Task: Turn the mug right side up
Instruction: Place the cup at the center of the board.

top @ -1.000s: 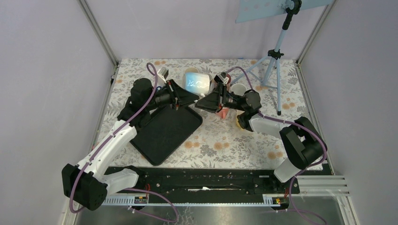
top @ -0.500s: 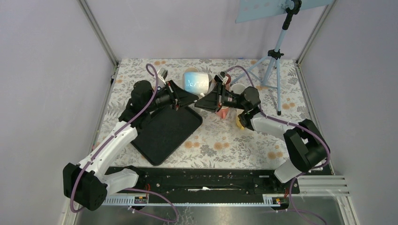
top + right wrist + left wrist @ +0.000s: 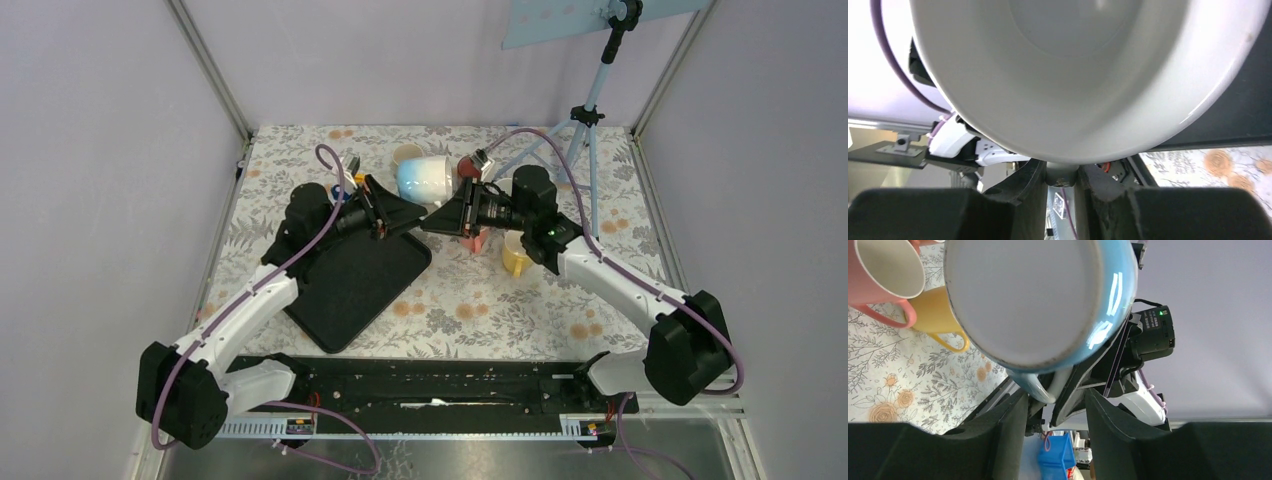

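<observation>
My right gripper (image 3: pixel 1060 175) pinches the mug (image 3: pixel 420 180) by its handle, top middle. My left gripper (image 3: pixel 1055 402) is open. The mug hangs sideways in the air, not upright yet.

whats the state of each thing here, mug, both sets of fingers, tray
mug: on its side, lifted, held by its handle
right fingers: shut on the handle
left fingers: open, either side of the handle
tray: lying flat
</observation>
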`<action>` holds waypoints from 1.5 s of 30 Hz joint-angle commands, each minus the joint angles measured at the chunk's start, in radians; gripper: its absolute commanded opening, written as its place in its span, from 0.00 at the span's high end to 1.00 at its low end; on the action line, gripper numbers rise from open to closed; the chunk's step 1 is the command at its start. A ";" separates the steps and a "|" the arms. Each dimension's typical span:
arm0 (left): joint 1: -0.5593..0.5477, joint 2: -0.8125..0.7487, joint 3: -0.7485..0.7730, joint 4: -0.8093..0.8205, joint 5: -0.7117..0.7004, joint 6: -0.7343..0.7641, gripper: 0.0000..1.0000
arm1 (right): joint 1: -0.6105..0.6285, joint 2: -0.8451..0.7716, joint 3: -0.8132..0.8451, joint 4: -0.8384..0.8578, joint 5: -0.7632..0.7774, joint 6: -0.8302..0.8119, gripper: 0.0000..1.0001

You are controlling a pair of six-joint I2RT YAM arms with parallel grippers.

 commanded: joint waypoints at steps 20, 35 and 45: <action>-0.036 0.030 0.040 -0.066 -0.055 0.228 0.12 | 0.004 -0.118 0.166 -0.586 0.342 -0.374 1.00; -0.049 0.027 0.148 -0.336 -0.140 0.414 0.01 | 0.087 -0.110 0.273 -0.887 0.496 -0.500 1.00; -0.050 0.027 0.164 -0.397 -0.159 0.473 0.01 | 0.128 -0.126 0.210 -1.025 0.558 -0.547 1.00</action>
